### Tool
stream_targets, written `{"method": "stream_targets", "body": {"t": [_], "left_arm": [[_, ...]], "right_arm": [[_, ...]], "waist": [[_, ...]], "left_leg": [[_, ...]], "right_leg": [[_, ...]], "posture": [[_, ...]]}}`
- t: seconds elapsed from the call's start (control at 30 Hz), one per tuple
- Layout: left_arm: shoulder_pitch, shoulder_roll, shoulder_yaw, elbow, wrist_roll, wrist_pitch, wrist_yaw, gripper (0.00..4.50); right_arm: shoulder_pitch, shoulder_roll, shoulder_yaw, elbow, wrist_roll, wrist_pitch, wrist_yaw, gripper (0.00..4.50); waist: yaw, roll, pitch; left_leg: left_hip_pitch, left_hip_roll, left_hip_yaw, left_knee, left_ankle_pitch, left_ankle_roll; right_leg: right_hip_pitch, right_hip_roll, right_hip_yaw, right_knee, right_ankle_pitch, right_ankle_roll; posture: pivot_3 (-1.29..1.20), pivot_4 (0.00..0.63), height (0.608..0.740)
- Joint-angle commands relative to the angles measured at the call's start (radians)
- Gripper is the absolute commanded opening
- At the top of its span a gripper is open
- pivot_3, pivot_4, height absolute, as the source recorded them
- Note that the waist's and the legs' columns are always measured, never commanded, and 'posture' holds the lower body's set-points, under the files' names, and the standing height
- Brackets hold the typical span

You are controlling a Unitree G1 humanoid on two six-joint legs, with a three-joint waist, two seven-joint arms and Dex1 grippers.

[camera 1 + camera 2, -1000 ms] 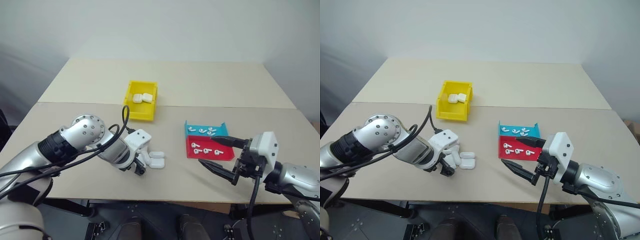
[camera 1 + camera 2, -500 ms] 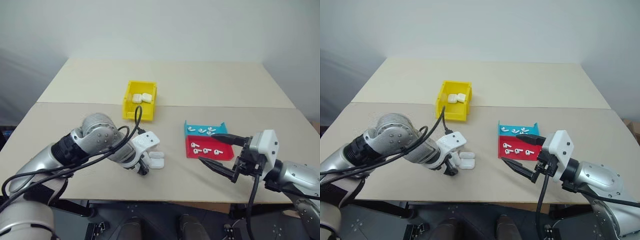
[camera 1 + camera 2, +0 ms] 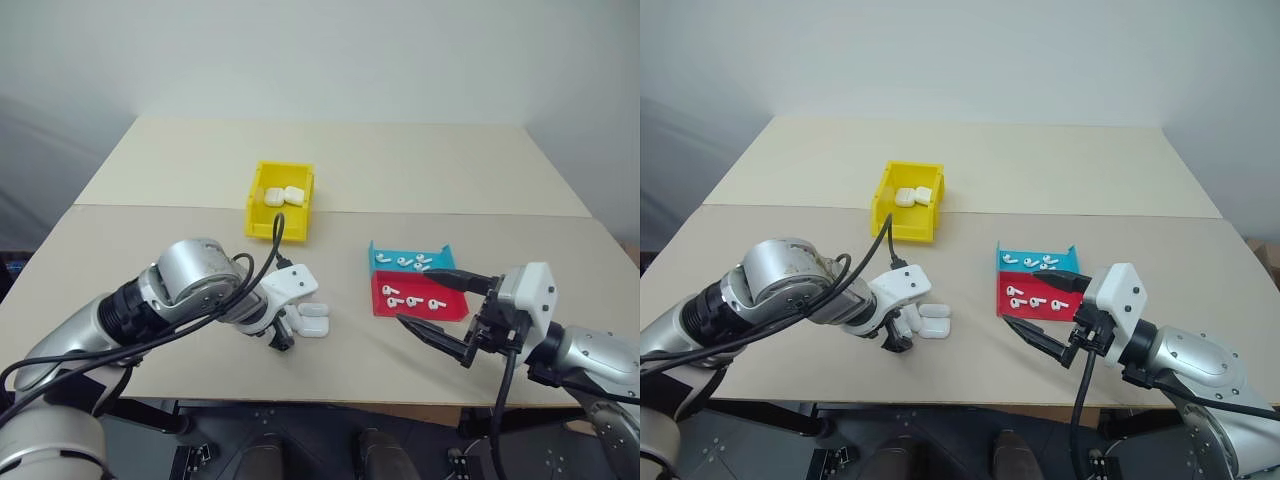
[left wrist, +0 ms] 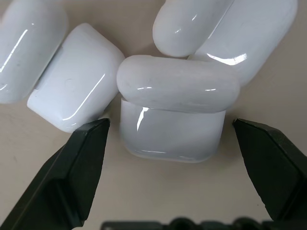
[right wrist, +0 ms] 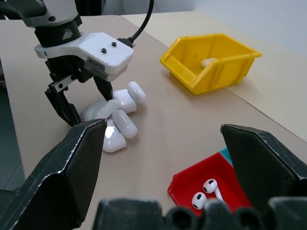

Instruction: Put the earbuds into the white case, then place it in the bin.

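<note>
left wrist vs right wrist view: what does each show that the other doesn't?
Left wrist: close-up of one case centred between the open left gripper's fingers, its lid seam visible. Right wrist: yellow bin, red tray with earbuds, the left gripper from outside. Both: the cluster of cases on the table.

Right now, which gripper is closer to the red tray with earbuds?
The right. The right gripper hovers open at the near edge of the red tray, one finger reaching over it. The left gripper is farther off to the left, open over the white cases.
</note>
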Motion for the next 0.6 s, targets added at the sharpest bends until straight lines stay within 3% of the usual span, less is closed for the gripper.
{"method": "stream_targets", "body": {"t": [0.03,0.23,0.47,0.6], "left_arm": [[0.012,0.007,-0.015,-0.032,0.088,-0.03,-0.071,4.3],[0.032,-0.002,-0.008,-0.045,0.189,-0.051,-0.147,2.83],[0.088,0.089,0.058,-0.14,0.215,-0.086,-0.282,2.82],[0.202,0.244,0.195,-0.232,0.213,-0.218,-0.409,2.82]], "right_arm": [[-0.004,0.002,-0.016,-0.032,0.004,-0.03,-0.004,4.5],[-0.001,0.0,-0.019,-0.032,0.005,-0.031,-0.001,4.5],[0.001,-0.004,-0.026,-0.033,0.011,-0.028,0.004,4.5],[-0.015,-0.012,-0.024,-0.014,0.01,-0.029,0.018,4.5]], "waist": [[0.0,0.0,0.0],[0.002,0.0,0.0],[-0.007,0.0,0.0],[-0.018,0.0,0.0]], "left_leg": [[0.0,0.0,0.0,0.0,0.0,0.0],[0.001,0.0,0.0,0.0,0.0,0.0],[0.0,0.001,0.0,0.0,0.0,0.001],[-0.001,0.001,0.0,0.0,0.0,0.001]], "right_leg": [[0.0,0.0,0.0,0.0,0.0,0.0],[0.001,0.0,0.0,0.001,0.0,0.0],[-0.001,0.0,0.001,0.0,0.0,0.0],[-0.002,0.001,0.001,0.0,0.0,0.0]], "posture": [[0.0,0.15,0.74],[0.0,0.15,0.74],[0.0,0.15,0.74],[0.0,0.15,0.74]]}}
